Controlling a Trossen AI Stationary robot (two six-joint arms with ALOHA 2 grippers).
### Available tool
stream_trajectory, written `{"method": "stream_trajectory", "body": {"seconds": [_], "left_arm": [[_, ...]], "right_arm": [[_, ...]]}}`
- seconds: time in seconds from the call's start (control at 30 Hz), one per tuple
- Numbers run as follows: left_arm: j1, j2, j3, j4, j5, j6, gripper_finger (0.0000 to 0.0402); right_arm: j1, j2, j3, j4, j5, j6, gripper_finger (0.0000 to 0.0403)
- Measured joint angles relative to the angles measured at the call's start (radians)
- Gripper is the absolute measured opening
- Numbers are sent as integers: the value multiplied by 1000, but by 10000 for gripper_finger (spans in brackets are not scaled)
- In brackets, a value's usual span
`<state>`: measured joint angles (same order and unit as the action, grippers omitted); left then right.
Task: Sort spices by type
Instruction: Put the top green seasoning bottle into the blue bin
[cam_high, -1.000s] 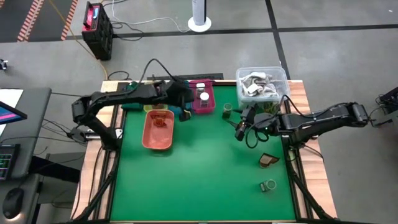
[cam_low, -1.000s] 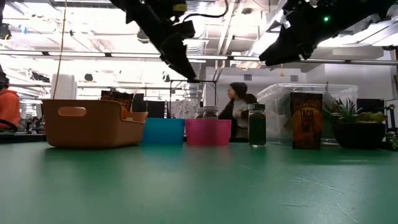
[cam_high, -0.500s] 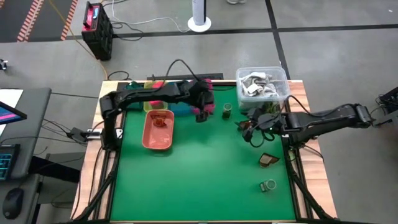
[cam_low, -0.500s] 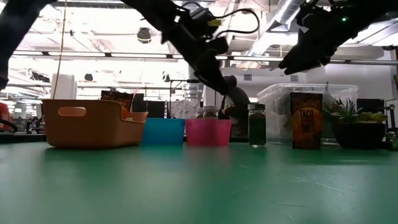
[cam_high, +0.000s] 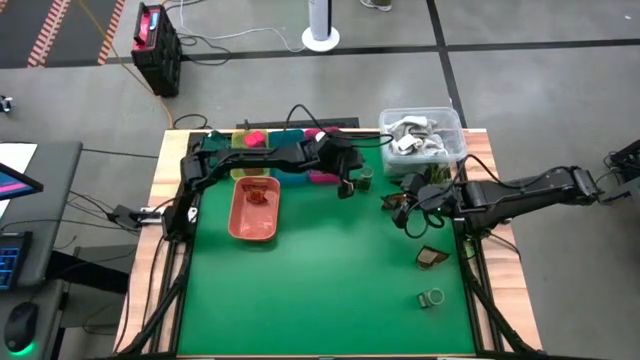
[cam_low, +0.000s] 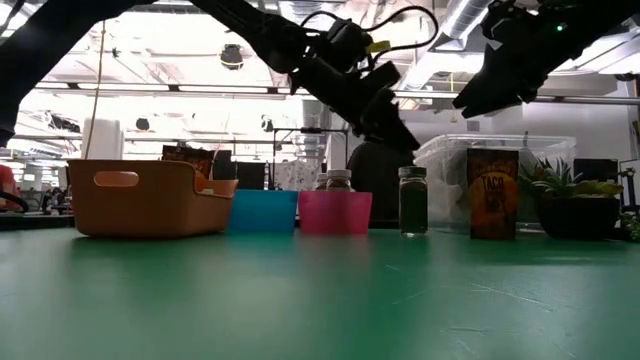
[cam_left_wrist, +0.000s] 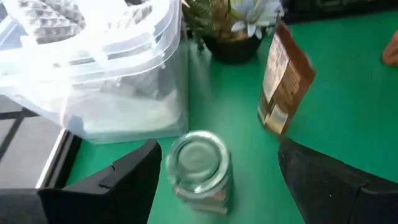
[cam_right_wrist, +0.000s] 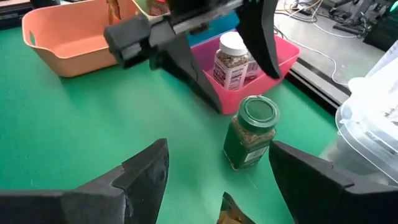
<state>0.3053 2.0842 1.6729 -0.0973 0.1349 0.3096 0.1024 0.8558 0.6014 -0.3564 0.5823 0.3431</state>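
A dark green round jar (cam_high: 366, 178) stands upright on the green mat beside the magenta tray (cam_right_wrist: 283, 53). My left gripper (cam_high: 350, 185) hangs open just above it; in the left wrist view its fingers stand on either side of the jar's lid (cam_left_wrist: 198, 163) without touching. A brown packet (cam_left_wrist: 283, 81) stands to the jar's right. My right gripper (cam_high: 400, 210) is open and hovers near that packet, facing the green jar (cam_right_wrist: 252, 134). A white-capped jar (cam_right_wrist: 232, 59) sits in the magenta tray. Another brown packet (cam_high: 432, 258) and a green jar (cam_high: 432, 298) lie near the right edge.
The salmon tray (cam_high: 252, 212) holds a brown packet. A teal tray (cam_low: 264, 210) stands between it and the magenta tray. The clear tub (cam_high: 420, 135) and a small plant (cam_low: 575, 195) occupy the far right corner. Open green mat lies toward the near edge.
My left arm has swung from over the trays toward the table's right and come down over the dark green jar, its fingers staying open. My right gripper has drawn back a little toward the right edge.
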Motion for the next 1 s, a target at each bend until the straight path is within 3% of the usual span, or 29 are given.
{"method": "stream_trajectory", "body": {"seconds": [0.27, 0.53, 0.7, 1.0], "left_arm": [[-3, -2, -15, 111, -7, -165, 309], [-3, -1, -36, 116, -19, -122, 309], [-4, 47, -41, 107, -96, -112, 309], [-5, 38, -34, 80, -98, -83, 309]], "right_arm": [[0, 0, 1, 3, 50, 0, 302], [2, 0, 1, 61, 65, -22, 302], [4, -1, 2, 83, 79, -37, 302], [7, -1, 2, 108, 79, -61, 302]]}}
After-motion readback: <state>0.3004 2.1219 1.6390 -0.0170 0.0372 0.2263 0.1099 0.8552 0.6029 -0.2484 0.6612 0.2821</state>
